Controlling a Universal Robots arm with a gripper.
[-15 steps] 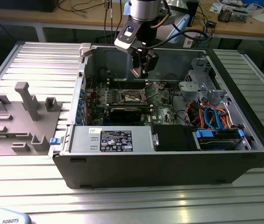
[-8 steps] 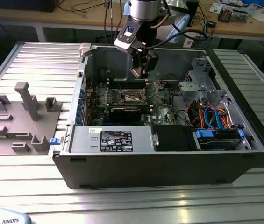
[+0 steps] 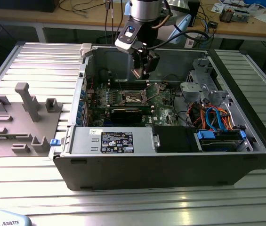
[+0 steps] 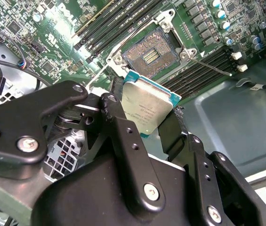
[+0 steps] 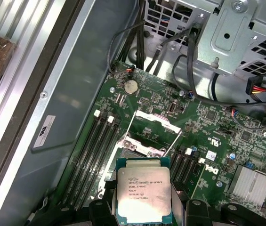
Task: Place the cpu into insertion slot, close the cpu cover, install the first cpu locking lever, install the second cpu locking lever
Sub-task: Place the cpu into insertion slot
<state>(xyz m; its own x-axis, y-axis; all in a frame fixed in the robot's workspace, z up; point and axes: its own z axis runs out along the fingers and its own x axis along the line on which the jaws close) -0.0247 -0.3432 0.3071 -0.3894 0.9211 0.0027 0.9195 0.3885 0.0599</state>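
The cpu is a small square chip with a silvery top, gripped at two opposite edges by my gripper, which is shut on it. It hangs tilted above the motherboard, short of the insertion slot, whose dark contact field lies open. In the first wrist view the cpu sits between the black fingers, and beyond it the cpu cover stands raised, flanked by two thin wire levers. In the exterior view my gripper hovers inside the open case above the insertion slot.
The case holds a labelled power-supply box at the front, a metal drive cage and a bundle of cables on the exterior view's right. Memory slots flank the socket. A grey fixture tray lies outside the case on the exterior view's left.
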